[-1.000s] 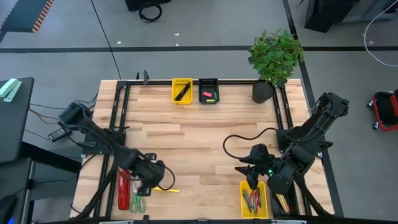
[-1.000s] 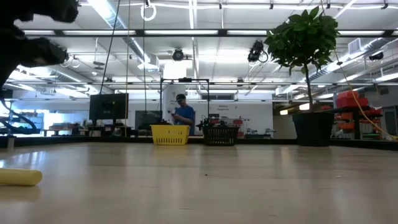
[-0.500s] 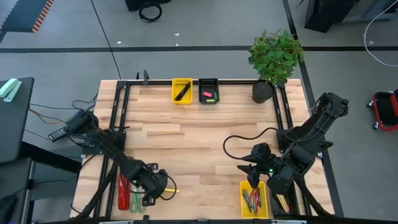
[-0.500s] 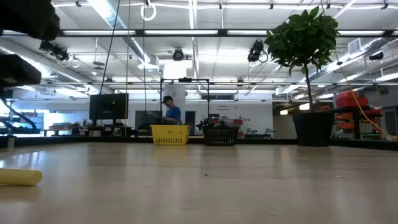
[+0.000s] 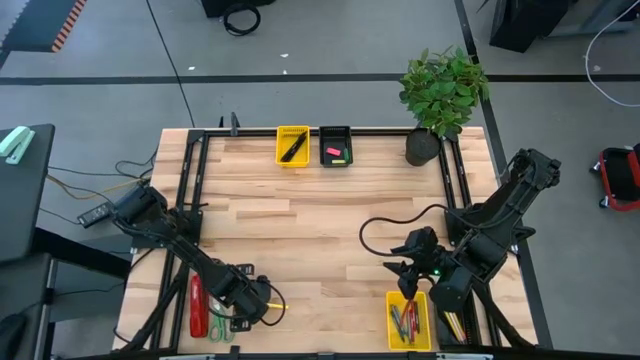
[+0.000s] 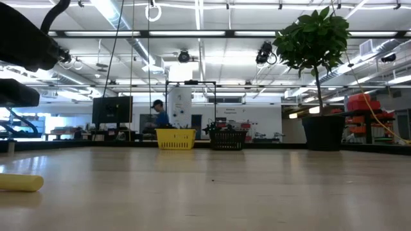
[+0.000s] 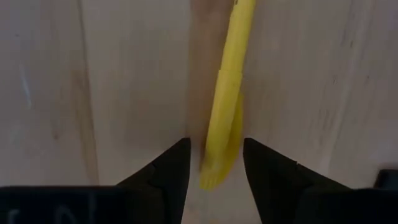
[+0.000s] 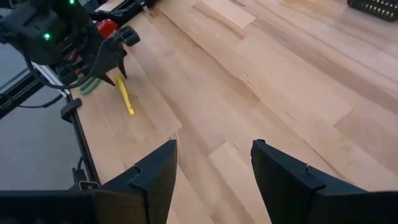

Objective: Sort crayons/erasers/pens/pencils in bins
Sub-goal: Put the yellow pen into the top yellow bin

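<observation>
Nearby, yellow bin (image 5: pixel 408 320) holds crayons (image 5: pixel 404 322).

Four bins (image 5: pixel 293 145), one plant (image 5: pixel 443 92), two arms (image 5: pixel 170 232).

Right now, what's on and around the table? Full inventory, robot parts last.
Yellow bins: 2, one at the far edge holding black pens, one at the near edge holding crayons.
Black bins: 1 clear, far edge, holding erasers; a second at the near right corner is mostly hidden.
Yellow pencil: 1, lying flat on the wood at near left.
Stapler: 1, red, near left edge.
Scissors: 1, green handles, beside the stapler.
Plant: 1, green in a dark pot, far right corner.
Left gripper: over the pencil, fingers open either side of its end.
Right gripper: above the near yellow bin, fingers open.
</observation>
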You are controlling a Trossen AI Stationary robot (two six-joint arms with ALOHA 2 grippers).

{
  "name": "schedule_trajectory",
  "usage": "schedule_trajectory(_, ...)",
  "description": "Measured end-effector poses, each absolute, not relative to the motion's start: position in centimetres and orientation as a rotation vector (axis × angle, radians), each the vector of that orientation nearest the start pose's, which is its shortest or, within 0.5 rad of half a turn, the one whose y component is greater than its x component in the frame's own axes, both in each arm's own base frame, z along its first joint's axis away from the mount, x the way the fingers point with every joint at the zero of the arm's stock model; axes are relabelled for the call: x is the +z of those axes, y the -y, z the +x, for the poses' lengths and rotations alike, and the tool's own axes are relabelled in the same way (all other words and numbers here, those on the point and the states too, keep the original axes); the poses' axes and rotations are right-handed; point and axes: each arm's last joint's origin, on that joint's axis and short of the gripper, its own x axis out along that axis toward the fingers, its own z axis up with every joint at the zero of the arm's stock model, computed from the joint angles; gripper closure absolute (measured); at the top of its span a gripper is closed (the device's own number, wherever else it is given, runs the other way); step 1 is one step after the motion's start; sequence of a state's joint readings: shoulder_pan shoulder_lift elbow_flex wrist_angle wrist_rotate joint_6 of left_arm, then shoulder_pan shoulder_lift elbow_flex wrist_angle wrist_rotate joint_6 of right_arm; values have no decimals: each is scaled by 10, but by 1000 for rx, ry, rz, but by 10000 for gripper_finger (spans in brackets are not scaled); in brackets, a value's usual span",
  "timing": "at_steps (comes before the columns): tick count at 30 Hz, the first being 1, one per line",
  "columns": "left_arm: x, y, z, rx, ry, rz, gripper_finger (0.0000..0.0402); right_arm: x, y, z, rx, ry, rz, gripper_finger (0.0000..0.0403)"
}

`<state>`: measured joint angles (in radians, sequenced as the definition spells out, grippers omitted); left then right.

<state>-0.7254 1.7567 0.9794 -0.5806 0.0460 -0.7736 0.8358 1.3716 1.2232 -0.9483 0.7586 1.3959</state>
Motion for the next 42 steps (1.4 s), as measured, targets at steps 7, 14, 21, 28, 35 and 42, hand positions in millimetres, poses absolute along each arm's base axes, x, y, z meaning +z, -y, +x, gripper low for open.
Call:
schedule_trajectory(7,137,202,230,-67,-1429,-162,265,306,-179,189,-433,-624,537,191)
schedule_trajectory(14,136,197,233,0,-1405,-182,316,306,-178,190,-445,-617,568,191)
schedule_trajectory(21,139,197,237,15,-1342,-191,343,306,-178,190,-459,-609,611,191)
schedule_trajectory(28,147,180,247,82,-1319,-279,345,306,-179,189,-451,-623,613,191)
schedule_trajectory(35,203,139,276,189,-1157,-362,355,303,-190,181,-420,-778,827,191)
schedule_trajectory(42,265,45,307,404,-973,-488,395,304,-207,159,-403,-727,911,191)
